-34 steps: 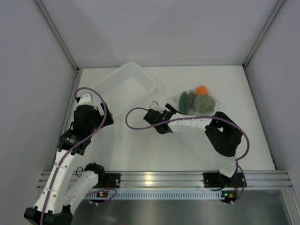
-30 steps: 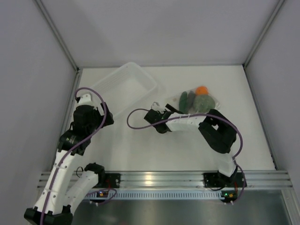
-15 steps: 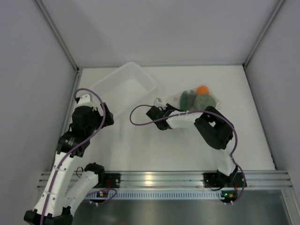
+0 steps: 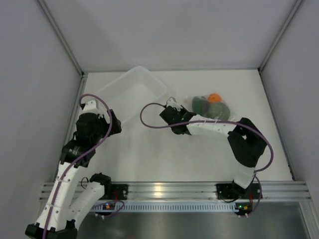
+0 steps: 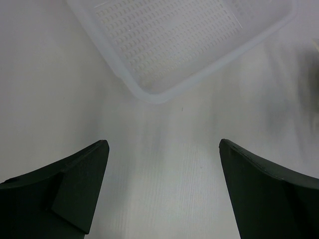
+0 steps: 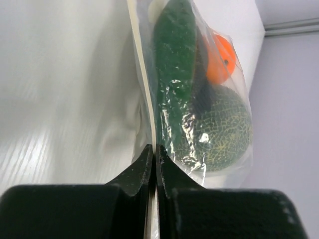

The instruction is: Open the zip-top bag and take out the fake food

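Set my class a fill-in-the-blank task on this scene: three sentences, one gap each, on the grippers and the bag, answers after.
1. The right gripper is ____ on the edge of the zip-top bag.
2. The left gripper, near the white basket, is ____ and holds nothing.
3. Inside the bag, the ball next to the dark green cucumber is ____.
Missing words: shut; open; orange.

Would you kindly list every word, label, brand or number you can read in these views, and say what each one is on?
None can be read in any view.
The zip-top bag is clear plastic, with no print showing.
The white basket is plain.
The left arm and right arm show no legible marking from above.
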You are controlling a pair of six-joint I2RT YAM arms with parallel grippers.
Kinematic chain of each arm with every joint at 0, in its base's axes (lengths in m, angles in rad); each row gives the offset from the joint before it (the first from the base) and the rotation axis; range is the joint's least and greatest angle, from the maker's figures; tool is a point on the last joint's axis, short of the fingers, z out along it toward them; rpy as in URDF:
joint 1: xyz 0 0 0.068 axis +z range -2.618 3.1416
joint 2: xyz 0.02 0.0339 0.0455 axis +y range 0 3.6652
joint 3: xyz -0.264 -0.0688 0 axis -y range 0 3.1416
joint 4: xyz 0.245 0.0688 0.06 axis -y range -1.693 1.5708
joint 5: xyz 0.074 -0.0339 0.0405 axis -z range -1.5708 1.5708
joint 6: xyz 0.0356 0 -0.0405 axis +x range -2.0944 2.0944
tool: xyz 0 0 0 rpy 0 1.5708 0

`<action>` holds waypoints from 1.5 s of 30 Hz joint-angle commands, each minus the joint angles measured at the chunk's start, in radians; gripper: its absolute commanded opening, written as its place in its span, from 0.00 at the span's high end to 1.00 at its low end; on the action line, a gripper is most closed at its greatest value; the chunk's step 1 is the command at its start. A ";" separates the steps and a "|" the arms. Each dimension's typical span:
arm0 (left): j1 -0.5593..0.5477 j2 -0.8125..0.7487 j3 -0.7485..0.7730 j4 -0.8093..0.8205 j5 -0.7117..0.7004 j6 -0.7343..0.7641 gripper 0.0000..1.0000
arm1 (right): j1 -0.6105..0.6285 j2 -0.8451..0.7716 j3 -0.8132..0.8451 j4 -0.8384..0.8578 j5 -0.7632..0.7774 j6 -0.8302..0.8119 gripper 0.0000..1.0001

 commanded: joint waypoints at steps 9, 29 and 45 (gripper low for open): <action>0.003 0.018 0.079 0.161 0.524 0.027 0.01 | 0.014 -0.431 0.122 -0.343 -0.481 0.142 1.00; -0.411 0.521 0.553 0.307 0.846 0.455 0.01 | 0.055 -0.734 0.165 -0.388 -0.936 -0.037 1.00; -0.658 0.621 0.535 0.336 0.733 0.571 0.05 | 0.065 -0.843 0.185 -0.323 -1.070 -0.059 1.00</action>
